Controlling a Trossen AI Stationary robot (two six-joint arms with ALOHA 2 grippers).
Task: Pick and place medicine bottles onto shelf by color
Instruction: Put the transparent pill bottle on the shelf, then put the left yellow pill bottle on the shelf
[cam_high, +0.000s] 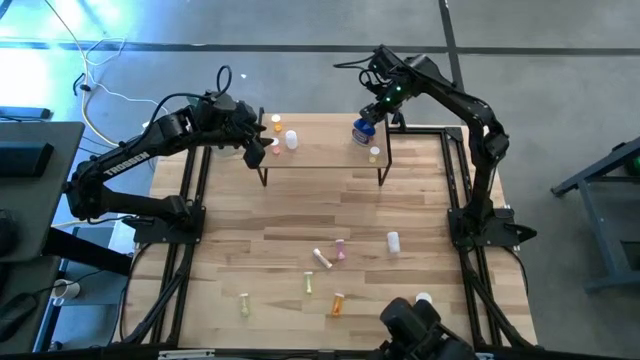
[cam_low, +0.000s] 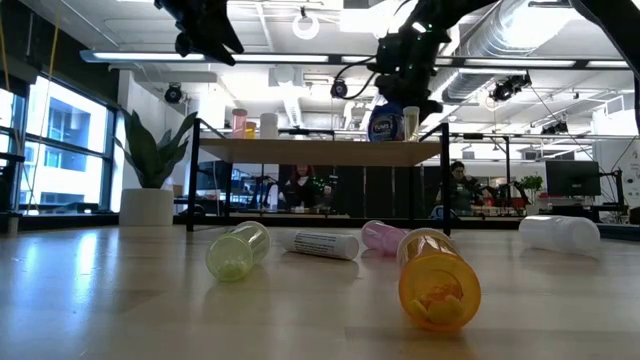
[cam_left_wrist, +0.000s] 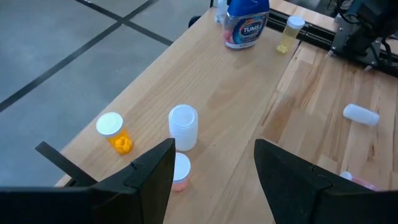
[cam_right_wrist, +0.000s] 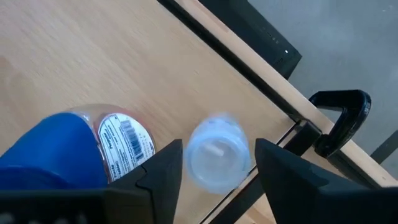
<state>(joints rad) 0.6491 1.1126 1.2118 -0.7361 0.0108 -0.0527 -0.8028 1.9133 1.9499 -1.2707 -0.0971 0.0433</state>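
the right gripper (cam_high: 372, 112) is positioned above the right end of the shelf (cam_high: 325, 160), fingers parted and holding nothing, over a small clear bottle (cam_right_wrist: 214, 152) standing just beside the blue bottle (cam_high: 363, 131). the left gripper (cam_high: 252, 146) hangs over the shelf's left end, fingers apart and empty, near the orange bottle (cam_left_wrist: 115, 132), white bottle (cam_left_wrist: 183, 126) and pink bottle (cam_left_wrist: 179, 171). further bottles lie on the table (cam_high: 280, 240) in front of the shelf.
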